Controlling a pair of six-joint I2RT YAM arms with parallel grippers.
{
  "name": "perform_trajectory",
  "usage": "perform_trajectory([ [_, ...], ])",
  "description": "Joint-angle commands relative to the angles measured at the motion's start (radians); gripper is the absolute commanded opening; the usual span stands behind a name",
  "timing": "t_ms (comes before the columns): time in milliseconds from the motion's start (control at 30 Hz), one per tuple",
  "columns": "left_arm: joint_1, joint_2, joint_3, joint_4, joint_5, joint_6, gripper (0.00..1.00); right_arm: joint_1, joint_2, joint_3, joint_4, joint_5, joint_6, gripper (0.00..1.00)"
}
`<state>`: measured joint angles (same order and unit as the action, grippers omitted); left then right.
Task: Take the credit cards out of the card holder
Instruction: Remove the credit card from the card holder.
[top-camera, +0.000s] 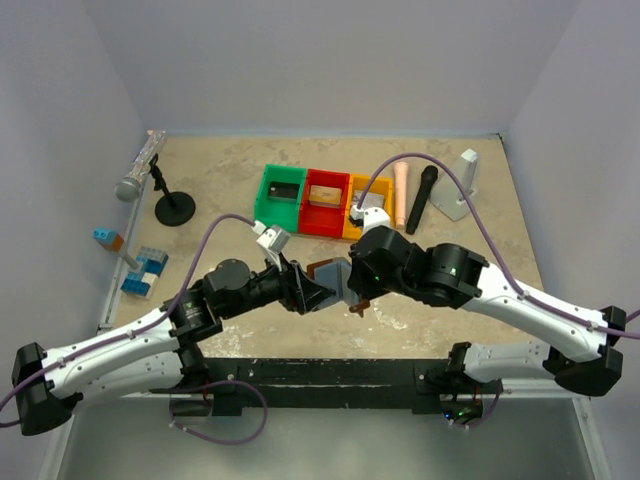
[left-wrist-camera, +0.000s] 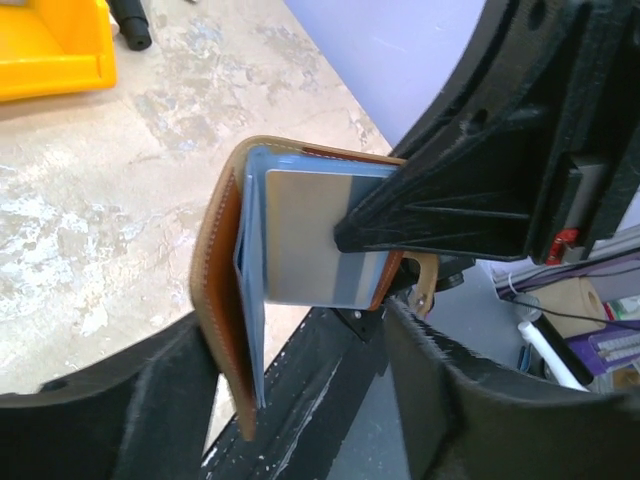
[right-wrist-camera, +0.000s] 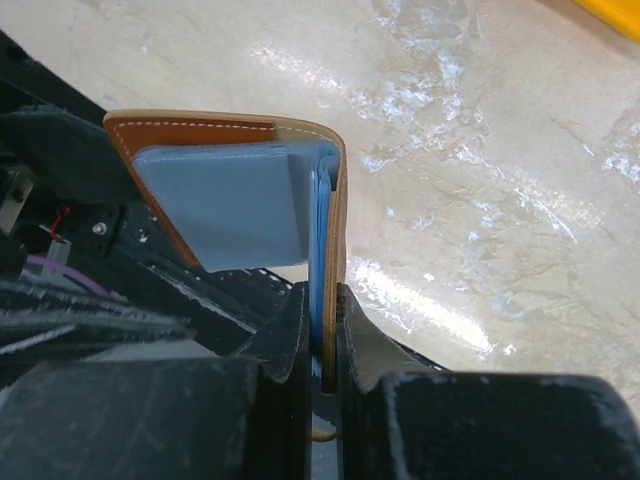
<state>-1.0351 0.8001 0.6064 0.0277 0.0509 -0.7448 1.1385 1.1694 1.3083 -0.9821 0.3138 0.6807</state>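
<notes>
The brown card holder (top-camera: 325, 270) hangs open in the air between my two grippers, above the table's near middle. In the left wrist view its brown outer flap (left-wrist-camera: 215, 290) hangs down and a silvery grey credit card (left-wrist-camera: 310, 240) sits against the grey-blue lining. My right gripper (right-wrist-camera: 325, 335) is shut on one flap's edge, brown leather and blue lining (right-wrist-camera: 230, 205) between its fingers. My left gripper (left-wrist-camera: 300, 400) is open, with the hanging flap just inside its left finger (left-wrist-camera: 100, 420). Other cards are hidden.
Green (top-camera: 283, 197), red (top-camera: 325, 203) and yellow (top-camera: 362, 215) bins stand in a row at the back middle. A pink cylinder (top-camera: 402, 192), a black marker (top-camera: 422, 198) and a grey wedge (top-camera: 462, 185) lie to their right. A microphone (top-camera: 140, 170) and blue blocks (top-camera: 145, 270) are at the left.
</notes>
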Motion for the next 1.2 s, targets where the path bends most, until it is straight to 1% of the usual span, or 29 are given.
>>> perform_trajectory([
  [0, -0.005, -0.025, 0.0, 0.012, -0.046, 0.021, 0.61, 0.004, -0.086, -0.024, 0.108, -0.042, -0.001, 0.0],
  [67, -0.005, -0.036, -0.005, -0.003, -0.046, 0.021, 0.54, 0.004, -0.114, -0.05, 0.149, -0.065, -0.016, 0.0],
  [133, -0.005, -0.039, -0.01, -0.012, -0.077, 0.024, 0.48, 0.004, -0.134, -0.07, 0.171, -0.088, -0.027, 0.0],
  [233, -0.005, -0.042, -0.008, -0.026, -0.083, 0.025, 0.35, 0.004, -0.165, -0.096, 0.195, -0.126, -0.03, 0.0],
  [367, -0.005, -0.052, -0.008, -0.026, -0.089, 0.028, 0.21, 0.004, -0.204, -0.121, 0.221, -0.148, -0.041, 0.0],
  [400, -0.005, -0.055, -0.007, -0.06, -0.092, 0.03, 0.18, 0.004, -0.212, -0.126, 0.227, -0.154, -0.046, 0.0],
  [467, -0.005, -0.062, -0.005, -0.069, -0.098, 0.033, 0.1, 0.004, -0.229, -0.135, 0.238, -0.171, -0.058, 0.0],
  [567, -0.005, -0.082, 0.0, -0.089, -0.1, 0.039, 0.02, 0.004, -0.254, -0.149, 0.255, -0.202, -0.084, 0.0],
  [600, -0.005, -0.091, 0.001, -0.094, -0.1, 0.042, 0.0, 0.004, -0.267, -0.161, 0.266, -0.214, -0.09, 0.0],
  [800, -0.003, -0.156, 0.001, -0.126, -0.102, 0.05, 0.0, 0.003, -0.303, -0.185, 0.301, -0.266, -0.128, 0.01],
  [867, -0.003, -0.173, 0.012, -0.149, -0.109, 0.045, 0.0, 0.003, -0.309, -0.187, 0.296, -0.262, -0.132, 0.14],
  [900, -0.003, -0.179, 0.019, -0.163, -0.114, 0.042, 0.0, 0.001, -0.315, -0.19, 0.302, -0.26, -0.132, 0.24],
  [967, -0.003, -0.19, 0.033, -0.186, -0.121, 0.042, 0.0, 0.001, -0.33, -0.196, 0.31, -0.26, -0.135, 0.34],
  [1067, -0.003, -0.202, 0.044, -0.21, -0.129, 0.044, 0.0, -0.002, -0.349, -0.204, 0.318, -0.262, -0.138, 0.4],
  [1167, -0.003, -0.203, 0.053, -0.226, -0.131, 0.044, 0.0, -0.003, -0.363, -0.211, 0.329, -0.269, -0.142, 0.42],
])
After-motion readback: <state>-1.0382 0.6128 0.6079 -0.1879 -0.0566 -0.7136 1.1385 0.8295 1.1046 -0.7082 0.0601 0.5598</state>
